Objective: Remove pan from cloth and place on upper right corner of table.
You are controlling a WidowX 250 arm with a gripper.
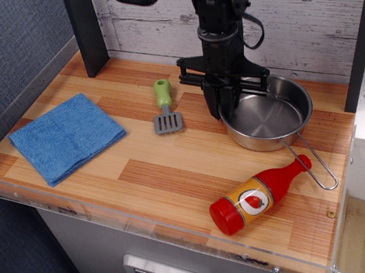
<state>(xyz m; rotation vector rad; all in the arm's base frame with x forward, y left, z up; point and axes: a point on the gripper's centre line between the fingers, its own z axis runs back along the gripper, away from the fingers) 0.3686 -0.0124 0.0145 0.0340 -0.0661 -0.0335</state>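
Release is the step in hand, judged from how things lie: the pan (268, 118) is already off the blue terry cloth (66, 136) and appears to rest flat on the table (174, 173) toward its far right corner, close to the whitewashed plank wall. The cloth lies bare, well apart, at the left end.

The gripper (228, 106) stands upright over the pan's left rim, and its fingers look to be pinched on that rim — one inside the bowl, one outside, though the exact contact is partly hidden by the claw's own body. The wire loop handle (312, 167) is pointed toward the front edge, and its loop lies just beside the neck of the red sauce bottle (261, 193); whether the two touch cannot be told.

To finish well, the fingers should be parted only once the pan is seen to sit level, so no tilt is left to make it rock. The claw should then be lifted straight up — a sideways pull could drag the rim and swing the handle into the bottle. The green-handled spatula (163, 106) is clear of the work and need not be disturbed.
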